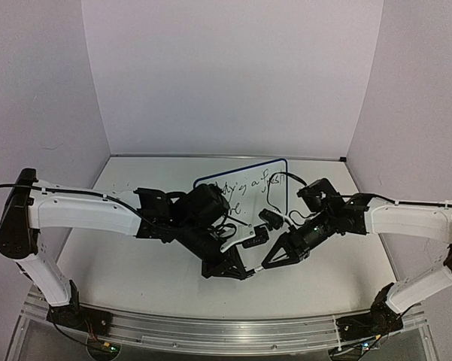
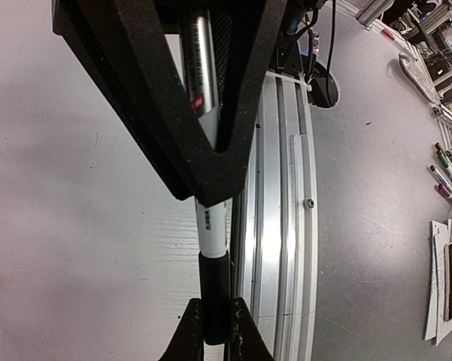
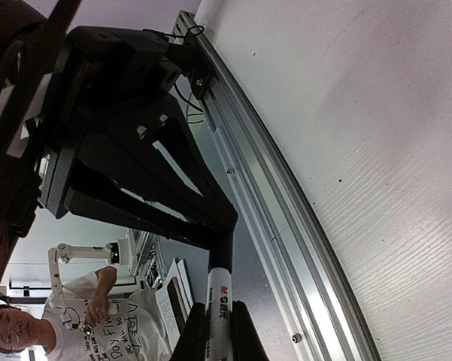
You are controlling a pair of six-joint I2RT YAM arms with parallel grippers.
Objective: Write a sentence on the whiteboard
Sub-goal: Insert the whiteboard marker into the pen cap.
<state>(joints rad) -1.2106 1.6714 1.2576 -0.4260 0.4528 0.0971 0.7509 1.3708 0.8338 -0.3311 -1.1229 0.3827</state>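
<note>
The whiteboard (image 1: 241, 171) lies at the back centre of the table with its dark-blue rim showing, and the sentence (image 1: 252, 186) runs across it in thin black script. In front of it my two grippers meet tip to tip. One black-and-white marker (image 2: 212, 233) spans both of them. My left gripper (image 1: 247, 272) (image 2: 214, 331) is shut on the marker's black cap (image 2: 214, 289). My right gripper (image 1: 265, 264) (image 3: 214, 331) is shut on the white barrel (image 3: 219, 297). The arms hide the board's lower part.
An aluminium rail (image 2: 282, 188) (image 3: 286, 248) runs along the table's near edge just under the grippers. White walls enclose the table on three sides. Off the table are loose pens (image 2: 444, 173), papers (image 2: 440, 278) and a person (image 3: 15, 331).
</note>
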